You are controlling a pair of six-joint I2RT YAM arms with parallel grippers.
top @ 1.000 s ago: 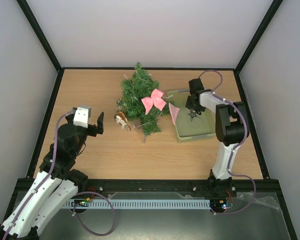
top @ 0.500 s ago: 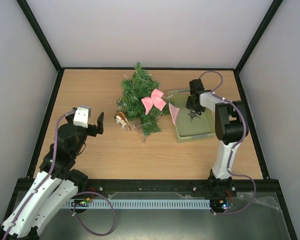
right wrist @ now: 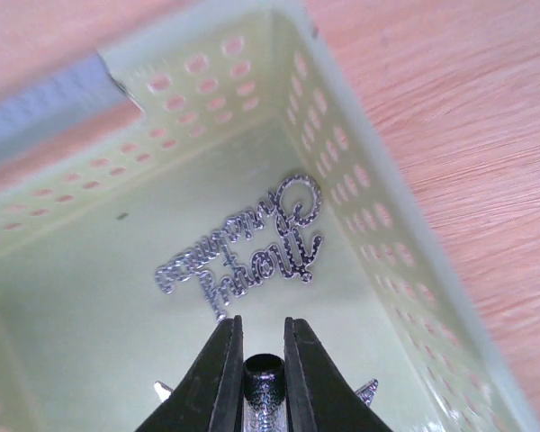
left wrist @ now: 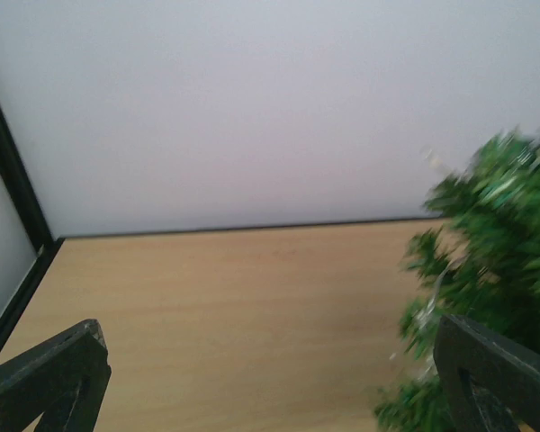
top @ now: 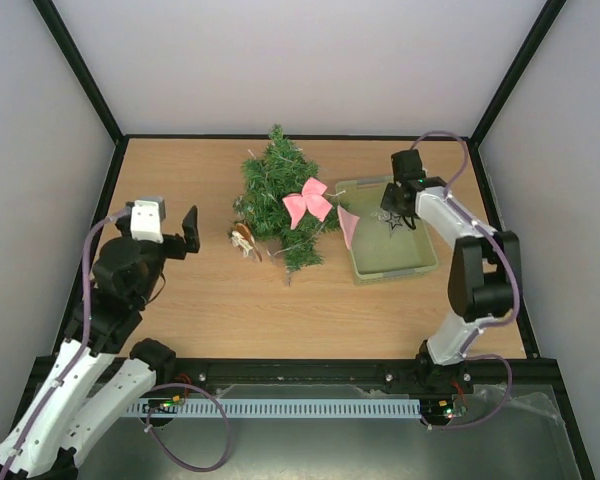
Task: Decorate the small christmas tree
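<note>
Now up off pale green basket [top: 395,256] floor with right gripper [right wrist: 259,337] clenched on glitter star [right wrist: 265,398]; left gripper [left wrist: 270,369] swung back, gaping empty. Next: carry to small christmas tree [top: 277,190], lying just left of basket.

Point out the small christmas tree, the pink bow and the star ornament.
small christmas tree [top: 270,178], top external view, green branches.
pink bow [top: 308,200], top external view, centre knot.
star ornament [right wrist: 264,407], right wrist view, clamped glittery middle.

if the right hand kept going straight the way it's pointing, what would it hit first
The right hand points down into the pale green basket, so most likely the silver script ornament on its floor, or the floor just short of it; depth is unclear.
</note>
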